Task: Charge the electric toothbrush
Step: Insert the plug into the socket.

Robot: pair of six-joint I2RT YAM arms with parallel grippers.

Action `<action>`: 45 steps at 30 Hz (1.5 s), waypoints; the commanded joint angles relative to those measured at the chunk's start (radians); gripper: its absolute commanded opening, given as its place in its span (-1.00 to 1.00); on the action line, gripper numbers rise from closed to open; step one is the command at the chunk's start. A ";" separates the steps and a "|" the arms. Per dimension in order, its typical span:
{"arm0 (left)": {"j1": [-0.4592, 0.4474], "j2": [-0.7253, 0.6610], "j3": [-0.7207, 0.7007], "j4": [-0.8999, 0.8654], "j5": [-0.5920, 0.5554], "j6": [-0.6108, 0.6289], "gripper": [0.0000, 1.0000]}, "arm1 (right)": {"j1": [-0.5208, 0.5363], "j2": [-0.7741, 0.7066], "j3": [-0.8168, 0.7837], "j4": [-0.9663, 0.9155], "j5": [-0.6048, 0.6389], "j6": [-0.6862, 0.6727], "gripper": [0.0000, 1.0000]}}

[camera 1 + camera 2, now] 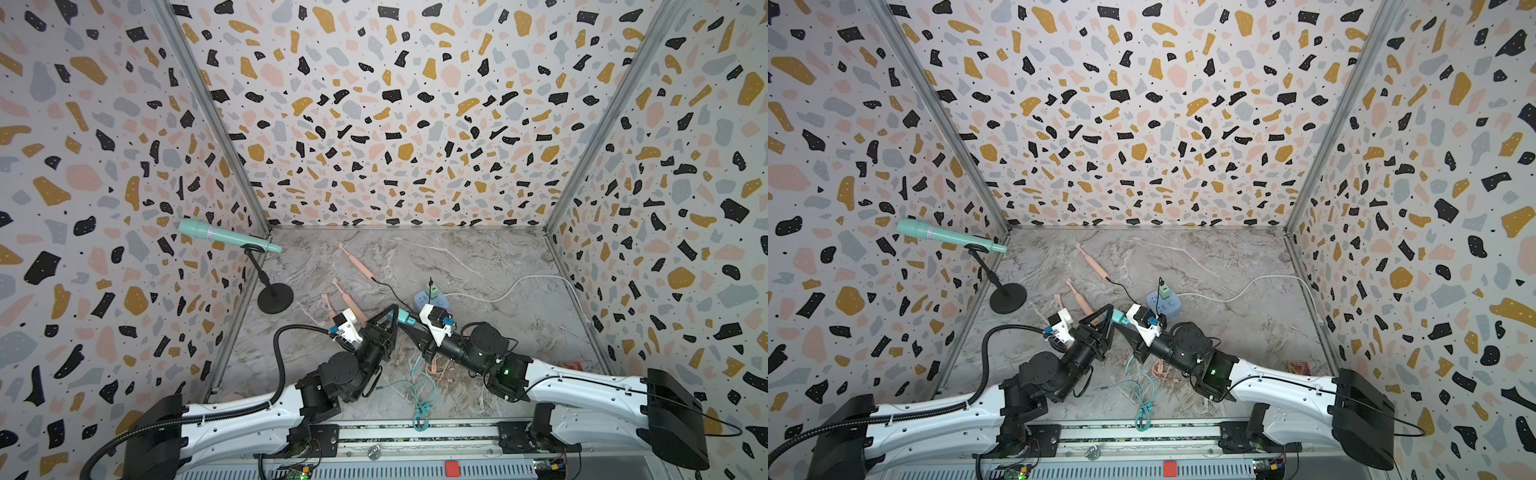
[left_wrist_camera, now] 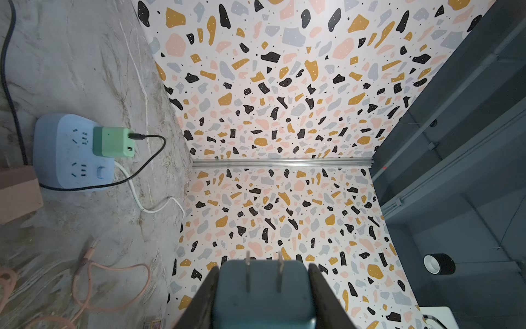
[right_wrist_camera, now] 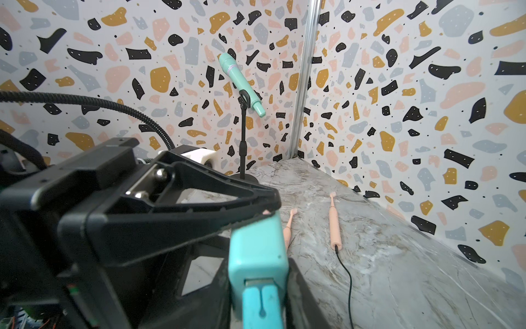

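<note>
Toothbrushes: three, slim and pink, flat on the table [image 1: 498, 332], left of centre.
Far toothbrush [image 1: 358, 262]: black cable [image 3: 347, 282] in its base.
Mid toothbrush [image 1: 344, 294], near toothbrush [image 1: 329, 306]: no cable seen; the near one is partly behind the left arm.
Left gripper [image 2: 263, 269]: clamped on the teal adapter [image 2: 263, 302], prongs out.
Right gripper [image 1: 409, 328]: around the blue plug [image 3: 262, 310] at that adapter; cannot tell if it pinches.
Room: walls on three sides; the table's right half carries a white cord [image 1: 519, 284].
Count: three adapters (the green adapter [image 2: 112, 142] sits in the strip [image 2: 65, 151]), one mic [image 1: 224, 235].
</note>
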 commanded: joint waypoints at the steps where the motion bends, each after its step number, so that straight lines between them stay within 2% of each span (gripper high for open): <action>1: 0.004 -0.005 0.024 0.026 0.053 0.013 -0.49 | 0.000 -0.018 0.034 -0.013 -0.006 -0.001 -1.00; 2: 0.007 -0.012 0.030 0.017 0.055 0.027 -0.05 | -0.003 -0.026 0.034 -0.019 0.001 -0.001 -1.00; 5: 0.030 -0.056 0.065 -0.097 0.047 0.066 0.97 | -0.020 -0.045 0.056 -0.094 0.041 0.025 -1.00; 7: 0.067 -0.099 0.102 -0.224 0.048 0.116 0.99 | -0.066 -0.033 0.116 -0.229 0.069 0.078 -1.00; 10: 0.154 -0.156 0.201 -0.507 0.051 0.246 0.99 | -0.182 0.034 0.255 -0.516 0.057 0.169 -1.00; 13: 0.220 -0.176 0.286 -0.730 0.036 0.368 0.99 | -0.277 0.147 0.424 -0.780 0.001 0.204 -1.00; 16: 0.239 -0.184 0.332 -0.895 -0.027 0.431 0.99 | -0.314 0.271 0.580 -0.960 -0.027 0.194 -1.00; 21: 0.242 -0.227 0.277 -0.934 -0.052 0.426 0.99 | -0.329 0.563 0.939 -1.296 0.037 0.158 -1.00; 32: 0.249 -0.302 0.258 -0.996 -0.080 0.495 0.99 | -0.333 1.089 1.663 -1.842 0.239 0.123 -1.00; 33: 0.249 -0.311 0.259 -1.003 -0.084 0.502 0.99 | -0.335 1.105 1.675 -1.843 0.253 0.117 -1.00; 36: 0.249 -0.337 0.254 -1.018 -0.091 0.515 0.99 | -0.360 1.095 1.627 -1.833 0.195 0.120 -1.00; 40: 0.249 -0.369 0.235 -1.023 -0.093 0.523 0.99 | -0.381 1.064 1.535 -1.845 0.207 0.112 -1.00; 45: 0.250 -0.374 0.221 -1.014 -0.091 0.525 0.99 | -0.402 1.010 1.471 -1.824 0.166 0.090 -1.00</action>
